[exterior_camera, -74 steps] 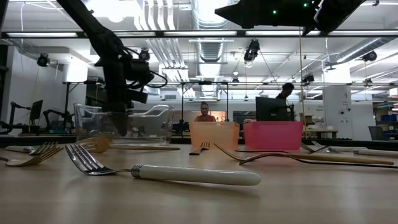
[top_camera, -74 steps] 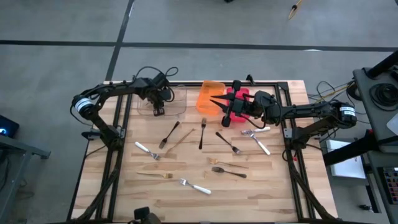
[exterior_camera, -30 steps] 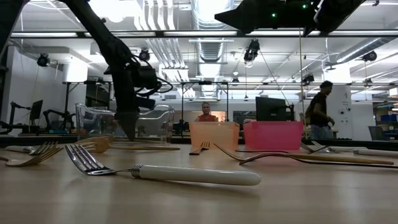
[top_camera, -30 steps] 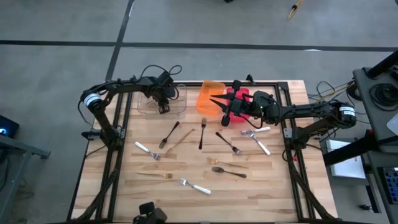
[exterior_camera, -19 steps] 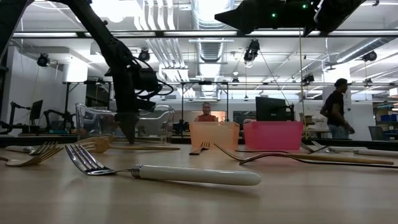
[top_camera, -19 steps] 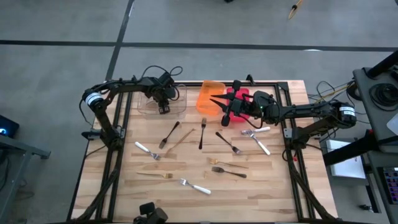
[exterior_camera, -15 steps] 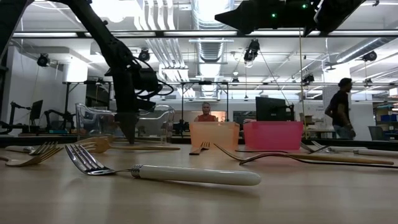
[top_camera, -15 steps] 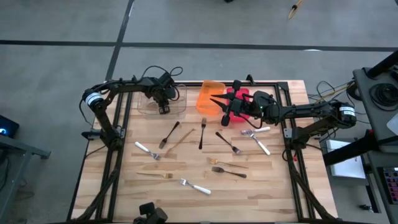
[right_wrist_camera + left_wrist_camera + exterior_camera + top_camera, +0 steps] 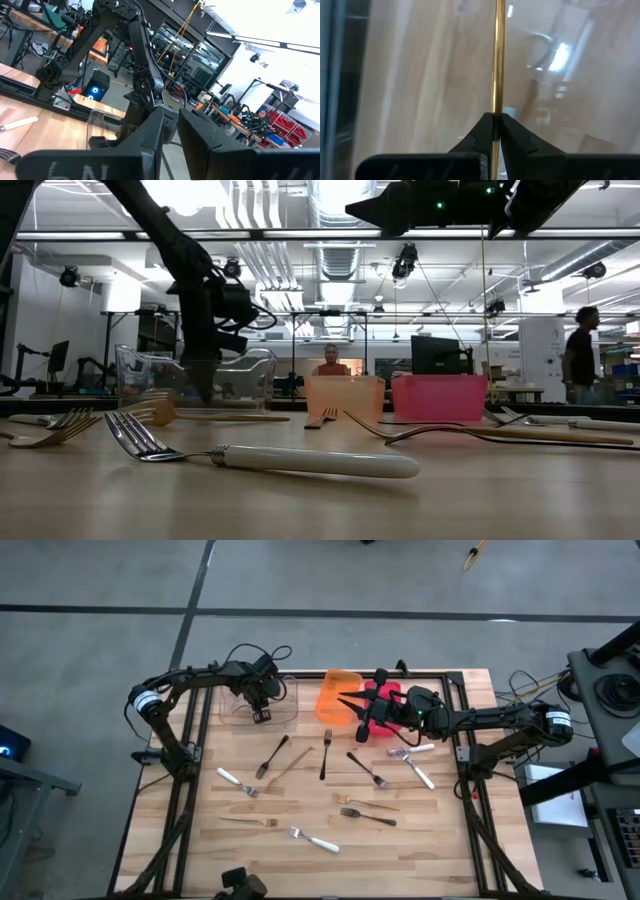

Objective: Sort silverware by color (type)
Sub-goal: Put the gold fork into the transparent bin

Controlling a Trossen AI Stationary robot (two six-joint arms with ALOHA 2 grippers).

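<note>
— Looking down from above, we see the left gripper [image 9: 262, 714] over the clear bin [image 9: 285, 712] at the table's [image 9: 430, 840] back left edge. What is it holding?

— In the left wrist view we see its fingertips [image 9: 481, 131] pinched tight on a thin gold utensil [image 9: 498, 60], whose stem runs straight out from between them over the bin's clear floor. From table height the gripper [image 9: 203, 385] hangs point-down inside the bin's walls [image 9: 258, 370].

— And the right gripper?

— We find the right gripper [image 9: 362, 727] over the red bin [image 9: 381, 693], its fingers reaching left over the orange bin [image 9: 336, 696]. In the right wrist view its two fingers [image 9: 151, 131] stand a narrow gap apart with nothing between them.

— Where does the rest of the silverware lie?

— Spread on the bare wood in front of the bins. We count a black fork [image 9: 271, 755] and a gold piece [image 9: 293, 764] left of centre, another black fork [image 9: 325, 754] in the middle, and a third [image 9: 366, 769] to its right. Two pale-handled forks [image 9: 414, 761] sit just in front of the right gripper. Nearer the front edge lie a pale-handled fork [image 9: 236, 782] on the left, a gold fork [image 9: 252, 822], another pale-handled fork [image 9: 314, 839], and a gold and black pair [image 9: 368, 811].

— How much open room is there?

— We see bare wood along the front edge and at both front corners. The three bins crowd the back edge, touching or nearly so.
</note>
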